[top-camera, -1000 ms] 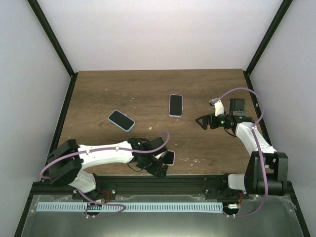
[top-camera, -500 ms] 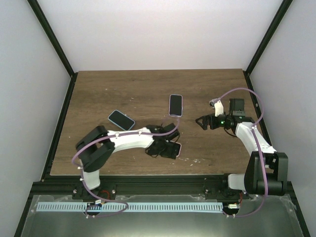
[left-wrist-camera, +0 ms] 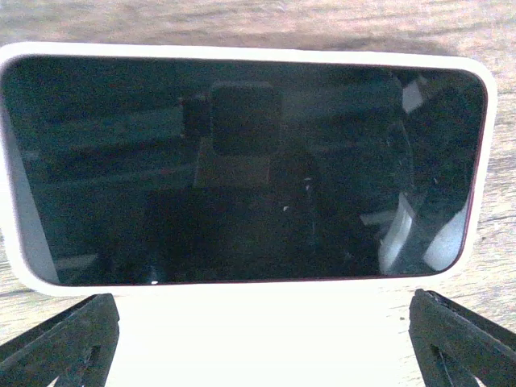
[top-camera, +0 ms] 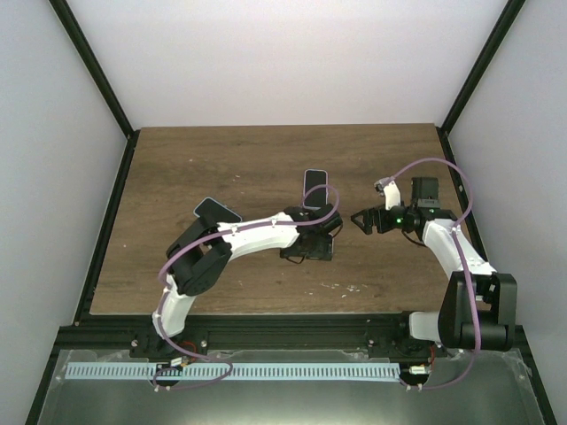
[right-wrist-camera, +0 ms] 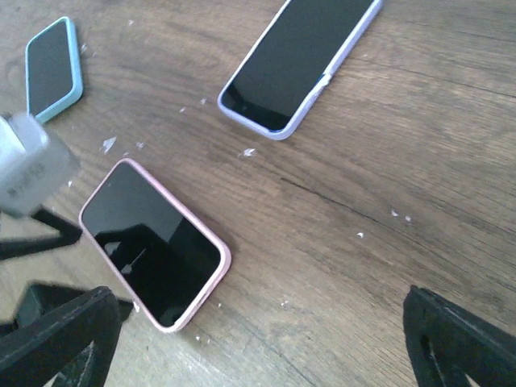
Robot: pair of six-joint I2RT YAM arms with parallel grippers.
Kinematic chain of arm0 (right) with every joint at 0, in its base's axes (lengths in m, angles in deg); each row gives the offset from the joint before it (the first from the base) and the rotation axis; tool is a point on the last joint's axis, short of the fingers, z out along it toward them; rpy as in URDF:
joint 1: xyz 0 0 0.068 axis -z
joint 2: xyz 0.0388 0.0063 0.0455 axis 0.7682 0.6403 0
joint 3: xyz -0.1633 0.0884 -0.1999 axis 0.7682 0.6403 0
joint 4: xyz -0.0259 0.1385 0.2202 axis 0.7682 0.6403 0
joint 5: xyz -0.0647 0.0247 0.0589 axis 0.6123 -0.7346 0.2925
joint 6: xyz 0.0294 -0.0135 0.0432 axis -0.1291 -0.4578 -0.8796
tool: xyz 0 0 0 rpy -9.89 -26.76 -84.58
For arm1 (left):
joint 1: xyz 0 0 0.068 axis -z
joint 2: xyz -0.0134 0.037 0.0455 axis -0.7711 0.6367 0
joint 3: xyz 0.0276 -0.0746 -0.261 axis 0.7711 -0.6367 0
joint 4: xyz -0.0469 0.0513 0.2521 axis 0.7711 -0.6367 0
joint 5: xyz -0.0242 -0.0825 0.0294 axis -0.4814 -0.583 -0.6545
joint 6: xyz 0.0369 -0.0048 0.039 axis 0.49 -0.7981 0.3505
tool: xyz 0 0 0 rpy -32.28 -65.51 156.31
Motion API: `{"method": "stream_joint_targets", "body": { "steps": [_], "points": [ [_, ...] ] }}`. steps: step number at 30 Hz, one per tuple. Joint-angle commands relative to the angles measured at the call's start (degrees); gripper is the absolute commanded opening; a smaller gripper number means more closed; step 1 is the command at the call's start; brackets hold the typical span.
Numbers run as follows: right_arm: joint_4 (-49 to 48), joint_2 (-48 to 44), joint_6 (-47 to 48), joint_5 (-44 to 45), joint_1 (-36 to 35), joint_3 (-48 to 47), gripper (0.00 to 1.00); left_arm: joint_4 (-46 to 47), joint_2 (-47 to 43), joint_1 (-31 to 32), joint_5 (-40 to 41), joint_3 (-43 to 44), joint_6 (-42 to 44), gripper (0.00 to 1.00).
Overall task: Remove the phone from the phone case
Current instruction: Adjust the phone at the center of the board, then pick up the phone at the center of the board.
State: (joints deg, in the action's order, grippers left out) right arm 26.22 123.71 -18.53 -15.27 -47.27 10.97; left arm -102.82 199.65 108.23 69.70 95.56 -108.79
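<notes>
A phone in a pink case (right-wrist-camera: pixel 153 258) lies flat, screen up, on the wooden table (top-camera: pixel 221 159). It fills the left wrist view (left-wrist-camera: pixel 242 169). In the top view my left gripper (top-camera: pixel 310 248) hides it. My left gripper (left-wrist-camera: pixel 258 355) is open, its fingertips (left-wrist-camera: pixel 64 347) spread wide at the phone's near long edge. My right gripper (top-camera: pixel 359 219) is open and empty, hovering to the right of the phone, apart from it. Its fingertips (right-wrist-camera: pixel 459 339) show at the lower corners of the right wrist view.
A phone in a lavender case (top-camera: pixel 314 188) lies just behind the left gripper and also shows in the right wrist view (right-wrist-camera: pixel 298 60). A phone in a teal case (top-camera: pixel 213 211) lies to the left, partly under the left arm. White crumbs (top-camera: pixel 350 288) dot the table.
My left arm has swung from the table's near edge towards the middle, and the pink-cased phone has moved along with its gripper. The right arm has hardly moved.
</notes>
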Motion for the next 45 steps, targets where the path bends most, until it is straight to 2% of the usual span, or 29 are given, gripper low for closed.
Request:
{"method": "stream_joint_targets", "body": {
  "steps": [1,3,7,12,18,28,42,45],
  "points": [
    [5.8,0.1,11.7,-3.8,-0.8,-4.3,0.94,-0.3,-10.2,-0.5,5.9,-6.2,1.2,1.0],
    [8.5,0.7,17.8,-4.2,-1.5,-5.6,0.91,1.8,-16.4,-1.0,7.7,-11.8,3.0,1.0],
    [13.4,3.3,26.5,-3.1,-5.6,-8.2,0.88,4.5,-28.1,-4.4,9.2,-23.8,0.4,1.0],
    [12.2,7.7,29.2,6.7,-16.9,-8.6,0.9,13.0,-41.9,-10.1,4.5,-37.8,-3.8,1.0],
    [11.1,14.9,28.8,19.3,-28.3,-12.8,1.0,18.8,-51.4,-11.0,5.9,-45.3,-5.0,0.99],
    [10.5,22.3,29.4,28.0,-35.0,-14.5,1.0,20.4,-51.6,-11.3,5.0,-46.8,-4.2,0.98],
    [11.4,25.8,32.2,31.6,-35.3,-14.7,0.88,24.9,-46.7,-11.5,2.9,-46.5,-3.6,0.96],
    [11.3,26.0,31.9,32.1,-35.3,-15.5,0.92,25.6,-45.8,-11.5,1.8,-46.2,-3.3,0.95]
  ]
}}
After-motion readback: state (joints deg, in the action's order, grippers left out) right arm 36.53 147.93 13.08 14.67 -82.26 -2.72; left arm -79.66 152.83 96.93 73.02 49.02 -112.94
